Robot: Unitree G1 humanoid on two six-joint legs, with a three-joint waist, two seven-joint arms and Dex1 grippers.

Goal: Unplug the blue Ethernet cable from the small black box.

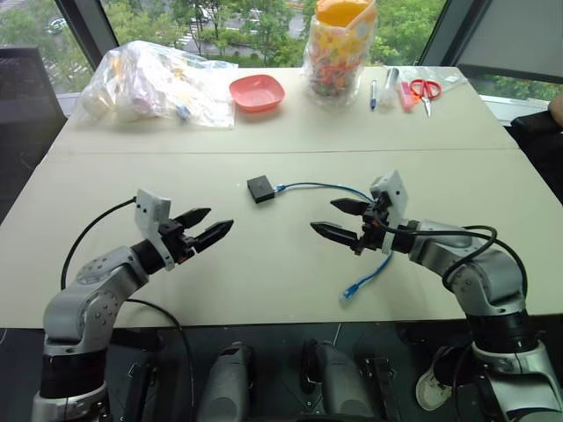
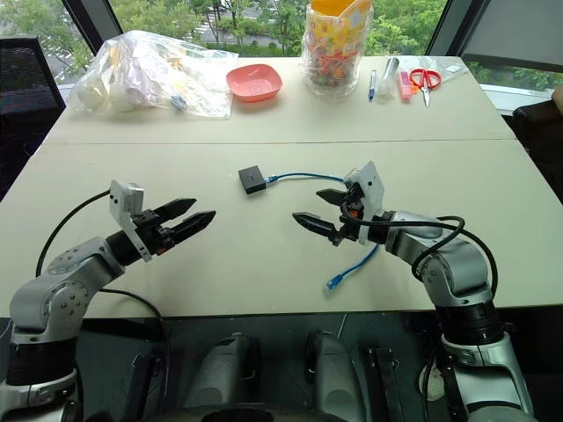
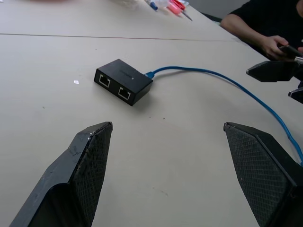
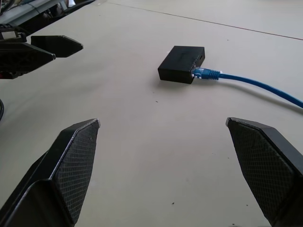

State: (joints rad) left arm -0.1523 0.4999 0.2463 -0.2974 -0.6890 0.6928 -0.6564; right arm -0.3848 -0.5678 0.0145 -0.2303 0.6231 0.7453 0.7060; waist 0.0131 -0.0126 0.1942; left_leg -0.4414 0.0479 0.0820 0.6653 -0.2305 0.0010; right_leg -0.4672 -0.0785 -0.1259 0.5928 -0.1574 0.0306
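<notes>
Two grippers hover over the table with fingers spread and nothing held: left gripper, right gripper. Between them and farther out lies the small black box, the blue Ethernet cable still plugged into its side.

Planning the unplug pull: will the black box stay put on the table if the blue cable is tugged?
Probably not. The box looks small, flat and likely light, resting loose on the smooth table, so it would likely slide. The cable curves slackly, so it is probably floppy and would straighten first.
</notes>
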